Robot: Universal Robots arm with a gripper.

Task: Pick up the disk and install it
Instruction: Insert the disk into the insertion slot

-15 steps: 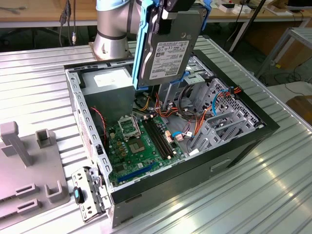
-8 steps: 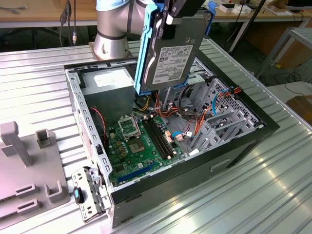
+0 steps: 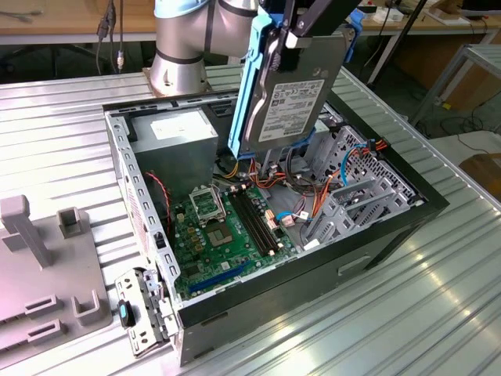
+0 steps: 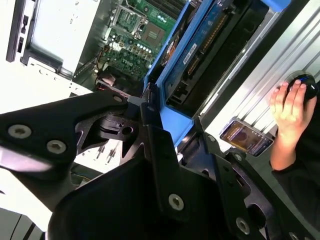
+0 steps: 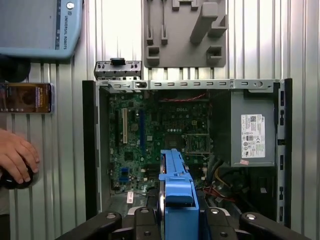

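The disk (image 3: 290, 98) hangs tilted on edge above the open computer case (image 3: 274, 294), with its white label facing the exterior view and a blue carrier rail along its sides. My gripper (image 3: 296, 33) is shut on the disk's upper end. In both wrist views the blue carrier (image 4: 200, 55) (image 5: 177, 182) sticks out from between the black fingers (image 4: 160, 150), over the green motherboard (image 5: 150, 125). The disk is held above the middle of the case, left of the grey drive cage (image 3: 364, 188) at the exterior view's right side of the case.
A grey power-supply box (image 3: 176, 133) sits at the case's far corner. A grey fixture plate (image 3: 47, 266) lies on the ribbed metal table at the exterior view's left. A person's hand (image 5: 15, 157) rests on a mouse beside a phone (image 5: 25, 97).
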